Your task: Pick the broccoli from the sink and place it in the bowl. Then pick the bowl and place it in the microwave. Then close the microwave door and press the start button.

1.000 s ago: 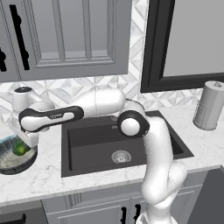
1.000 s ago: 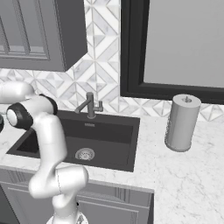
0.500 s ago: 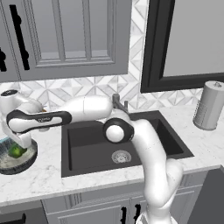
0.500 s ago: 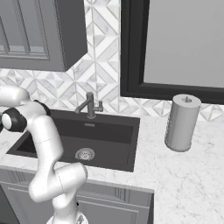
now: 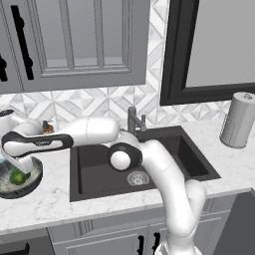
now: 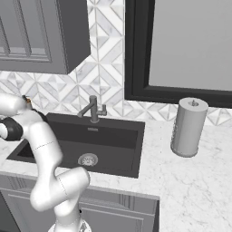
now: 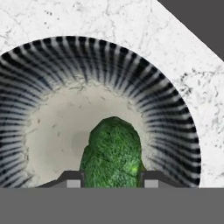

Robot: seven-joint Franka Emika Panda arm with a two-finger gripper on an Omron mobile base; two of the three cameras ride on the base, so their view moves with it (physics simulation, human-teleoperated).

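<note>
Hand view looks straight down into the bowl (image 7: pixel 52 74), and between the two dark fingertips (image 7: pixel 72 178) sits the broccoli (image 7: pixel 113 153), the pincer (image 7: pixel 112 178) clamped on its sides at about half its spread. The green piece hangs over the cream floor of the bowl; whether it touches that floor cannot be told. Left base view shows the bowl (image 5: pixel 31 183) on the marble counter (image 5: pixel 50 204) just left of the sink (image 5: pixel 94 172), with the broccoli (image 5: pixel 18 177) inside its rim and the white arm stretched across the sink's left edge. A paper towel roll (image 5: pixel 239 119) stands well apart on the right, and the faucet (image 5: pixel 132 119) rises behind the basin.
</note>
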